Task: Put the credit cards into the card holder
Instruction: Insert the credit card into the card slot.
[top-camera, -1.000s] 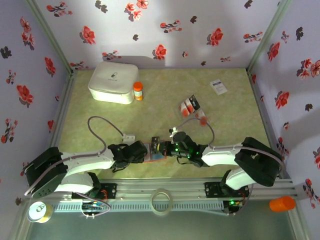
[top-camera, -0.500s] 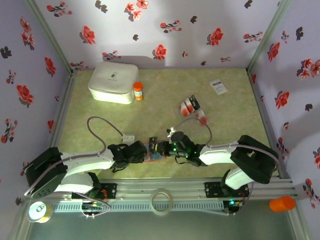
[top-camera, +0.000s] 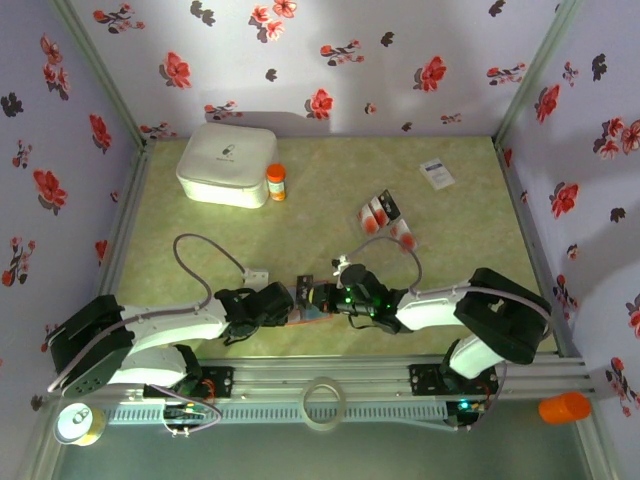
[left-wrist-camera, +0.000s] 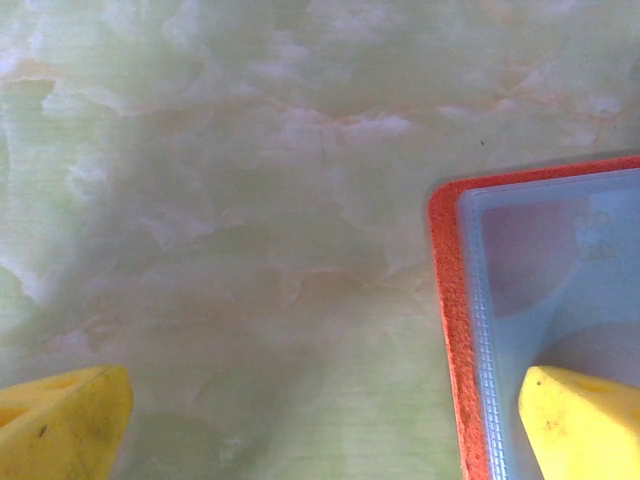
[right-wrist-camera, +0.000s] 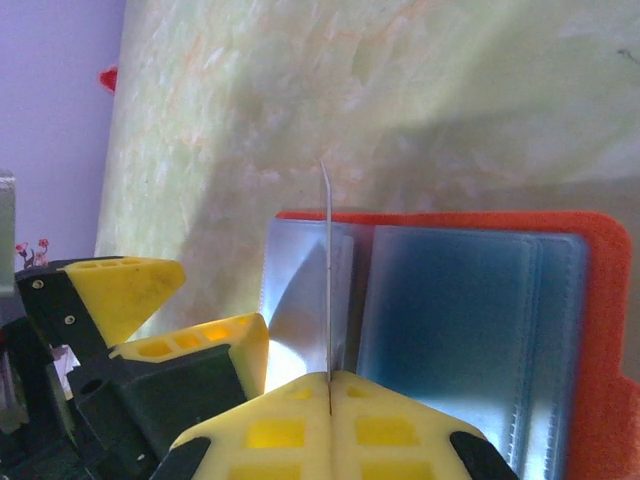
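Observation:
The card holder (right-wrist-camera: 598, 330) lies open, orange-rimmed with grey-blue pockets, at the near middle of the table (top-camera: 313, 313). My right gripper (right-wrist-camera: 330, 378) is shut on one credit card (right-wrist-camera: 326, 270), seen edge-on and standing upright over the holder's left pocket. My left gripper (left-wrist-camera: 320, 430) is open, one yellow finger (left-wrist-camera: 585, 420) resting on the holder's panel (left-wrist-camera: 545, 260) and the other over bare table. In the top view the two grippers meet over the holder, left gripper (top-camera: 297, 305) and right gripper (top-camera: 323, 296). More credit cards (top-camera: 378, 211) lie farther back.
A white box (top-camera: 228, 163) and an orange-capped bottle (top-camera: 275, 182) stand at the back left. A white printed card (top-camera: 437, 174) lies at the back right. A cable with a white plug (top-camera: 258, 274) loops left of the holder.
My right gripper has shifted a little left with its card, closing in on the left gripper over the holder. The left arm has barely moved.

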